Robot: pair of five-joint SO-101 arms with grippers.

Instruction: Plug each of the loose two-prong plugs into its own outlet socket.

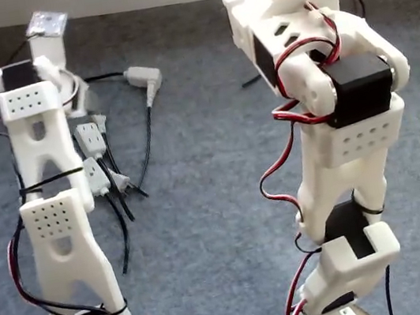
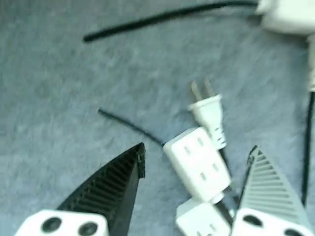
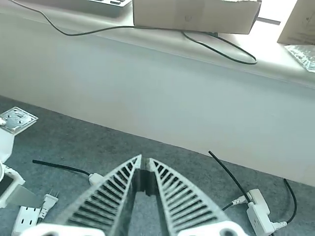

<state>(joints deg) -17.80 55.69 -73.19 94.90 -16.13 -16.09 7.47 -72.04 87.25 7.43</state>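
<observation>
**Operator:** How far open is my left end effector?

**Spotter:** Your left end effector (image 2: 197,149) is spread wide and has hold of nothing. Its black finger (image 2: 120,182) and pale finger (image 2: 266,184) stand on either side of a white outlet block (image 2: 198,162) lying on the grey carpeted surface (image 2: 59,88). Neither finger touches the block.

**Operator:** Where is the plug from there?

**Spotter:** Your two-prong plug (image 2: 209,110) lies just past the fingertips, by the far end of that block, with its prongs pointing away from the end effector. I cannot tell whether plug and block touch. A second outlet block (image 2: 199,221) sits closer to your wrist, against the first. A larger white plug (image 1: 143,76) on a black cord (image 1: 144,148) lies farther out on the surface.

**Operator:** And my right side?

**Spotter:** Your right end effector (image 3: 145,161) is closed, fingertips together with nothing between them. It is raised off the surface, faces a pale wall (image 3: 162,88) and is well apart from the plugs by your left arm.

**Operator:** Can you read any writing?

**Spotter:** A faint mark on the cardboard box (image 3: 197,14) is too small to read.
</observation>
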